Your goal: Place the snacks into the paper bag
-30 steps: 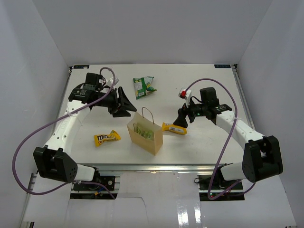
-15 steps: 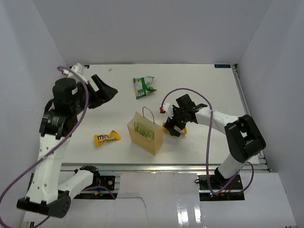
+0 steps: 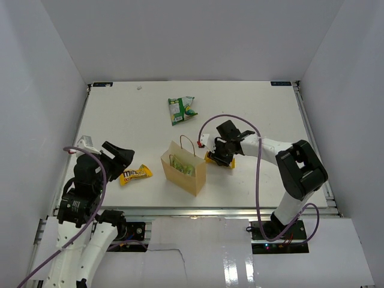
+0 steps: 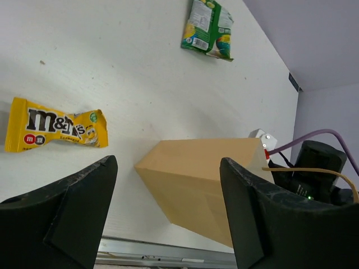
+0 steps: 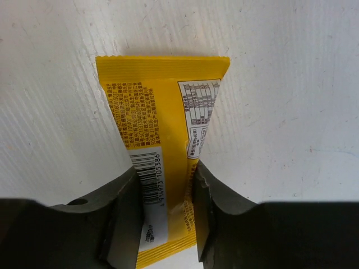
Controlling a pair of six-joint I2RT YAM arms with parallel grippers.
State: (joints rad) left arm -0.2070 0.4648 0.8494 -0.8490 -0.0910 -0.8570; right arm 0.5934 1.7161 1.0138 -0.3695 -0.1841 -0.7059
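Right hand [image 5: 165,185], now lowered beside the paper bag [image 3: 183,171], pinches the yellow wrapper [image 5: 162,112] lying on the bench [image 3: 264,114], so lifting it into the bag appears next; left hand [image 4: 168,168], withdrawn, is spread.

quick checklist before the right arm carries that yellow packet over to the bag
1. Right end effector grips the yellow wrapper: ok, fingers pressed against both sides.
2. Wrapper lifted off the table: not yet.
3. Paper bag upright, mouth open: ok.
4. Room left in the bag: cannot tell; pale green packets already inside.
5. Left end effector clear of the bag: ok, open, apart from it, beside the M&M's packet.
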